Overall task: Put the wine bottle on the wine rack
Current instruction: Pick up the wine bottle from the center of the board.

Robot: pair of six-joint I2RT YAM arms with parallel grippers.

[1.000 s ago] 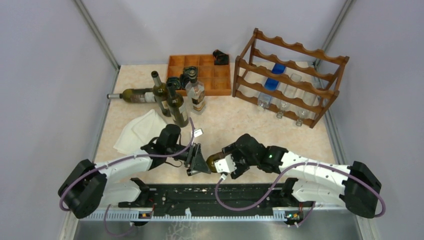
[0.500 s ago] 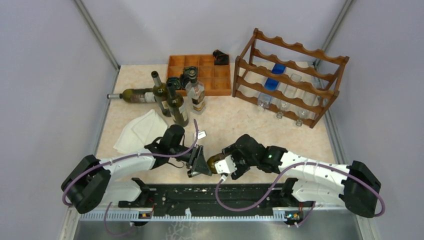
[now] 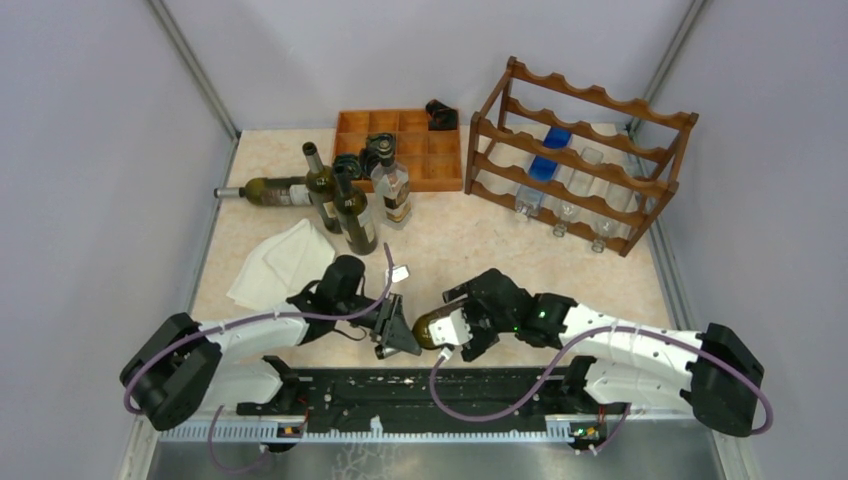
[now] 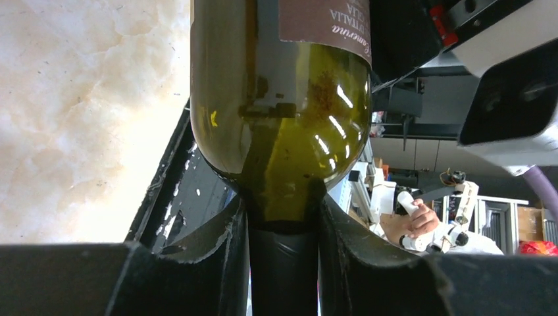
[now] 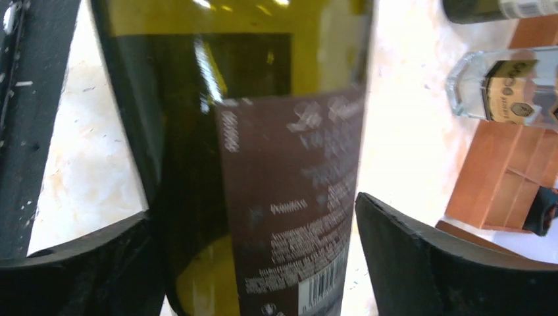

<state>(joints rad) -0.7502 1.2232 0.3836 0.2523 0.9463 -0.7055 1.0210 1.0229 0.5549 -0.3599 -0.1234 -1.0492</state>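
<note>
Item 1: wine bottle point(image 3: 431, 325), dark green glass with a brown label, lying roughly level at the near edge of the table point(image 3: 480, 245), between the 2 grippers and well apart from the rack. Item 2: left gripper point(image 3: 397, 331), narrowly closed; the left wrist view shows its fingers point(image 4: 217, 250) pinching the black-capped neck just below the shoulder. Item 3: right gripper point(image 3: 452, 326), spread wide around the labelled body; in the right wrist view both pads point(image 5: 408, 257) are drawing clear of the glass sides. Item 4: wine rack point(image 3: 575, 158), reddish-brown with scalloped rails, at the far right corner close to the right wall; blue pieces point(image 3: 550, 150) and clear glassware point(image 3: 570, 205) occupy some middle and lower cradles, top tier bare. Item 5: orange-brown compartment tray point(image 3: 440, 165) at the far edge, just left of the rack. Item 6: 2 dark upright bottles point(image 3: 352, 212), 1 clear bottle point(image 3: 392, 190) and 1 lying bottle point(image 3: 272, 189), clustered far left. Item 7: white cloth point(image 3: 282, 262), left side, near the left arm. Bare tabletop runs from the held bottle toward the rack front.
</note>
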